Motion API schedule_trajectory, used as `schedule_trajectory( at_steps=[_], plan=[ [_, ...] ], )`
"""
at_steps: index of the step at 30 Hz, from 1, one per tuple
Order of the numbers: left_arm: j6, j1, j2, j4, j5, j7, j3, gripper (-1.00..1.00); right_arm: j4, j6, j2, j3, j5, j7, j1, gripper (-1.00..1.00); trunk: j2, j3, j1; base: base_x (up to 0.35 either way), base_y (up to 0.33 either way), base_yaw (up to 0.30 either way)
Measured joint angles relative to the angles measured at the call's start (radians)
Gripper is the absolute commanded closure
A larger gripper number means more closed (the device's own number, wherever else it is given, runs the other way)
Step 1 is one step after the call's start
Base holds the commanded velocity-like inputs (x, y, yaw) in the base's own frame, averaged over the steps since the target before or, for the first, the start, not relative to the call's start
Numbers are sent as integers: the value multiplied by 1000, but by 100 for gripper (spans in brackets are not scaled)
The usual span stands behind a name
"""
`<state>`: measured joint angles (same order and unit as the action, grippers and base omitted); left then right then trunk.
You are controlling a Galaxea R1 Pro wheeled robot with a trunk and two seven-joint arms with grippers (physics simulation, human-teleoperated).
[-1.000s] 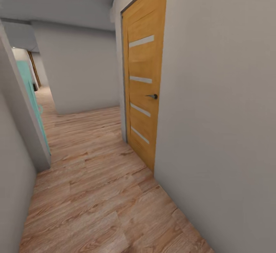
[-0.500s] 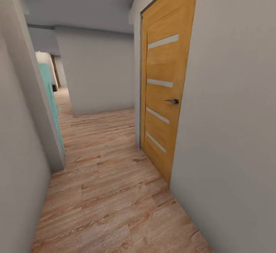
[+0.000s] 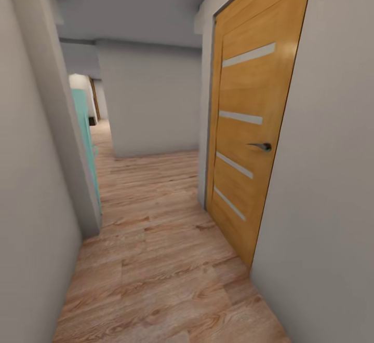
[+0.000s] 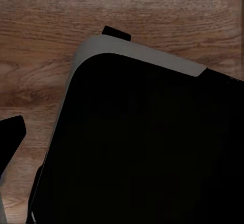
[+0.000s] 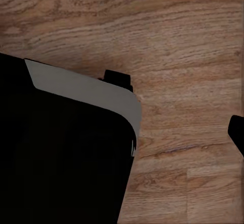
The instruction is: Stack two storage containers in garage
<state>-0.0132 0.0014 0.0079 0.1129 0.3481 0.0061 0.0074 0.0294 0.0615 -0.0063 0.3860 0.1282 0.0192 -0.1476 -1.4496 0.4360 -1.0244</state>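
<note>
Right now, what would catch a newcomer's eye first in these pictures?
The orange-wood door with four pale glass slits, shut in the right-hand wall, stands out most. Next comes the light wood plank floor running down the corridor, and a teal panel at the left wall's edge.

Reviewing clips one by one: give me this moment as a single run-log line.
phase: in transit | place: hallway, wood plank floor | right side: closed orange-wood door with glass slits | left side: teal door | containers: none seen | grippers: state unclear

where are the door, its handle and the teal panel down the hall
door (image 3: 244,88), head view, on the wood between the top two glass slits
handle (image 3: 261,146), head view, on the lever
teal panel (image 3: 83,117), head view, on its face
</note>
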Motion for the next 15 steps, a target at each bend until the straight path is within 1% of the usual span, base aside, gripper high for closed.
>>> schedule_trajectory(
  at_steps=[9, 15],
  plan=[
    [3, 0, -2, -11, 0, 0, 0, -100, 0, 1, -2, 7, -11, 0, 0, -100, 0, -1, 0, 321, 75, 7],
    [3, 0, -3, -11, 0, -1, -1, -100, 0, 3, -2, 7, -10, 1, 0, -100, 0, -1, 0, 321, 23, 0]
  ],
)
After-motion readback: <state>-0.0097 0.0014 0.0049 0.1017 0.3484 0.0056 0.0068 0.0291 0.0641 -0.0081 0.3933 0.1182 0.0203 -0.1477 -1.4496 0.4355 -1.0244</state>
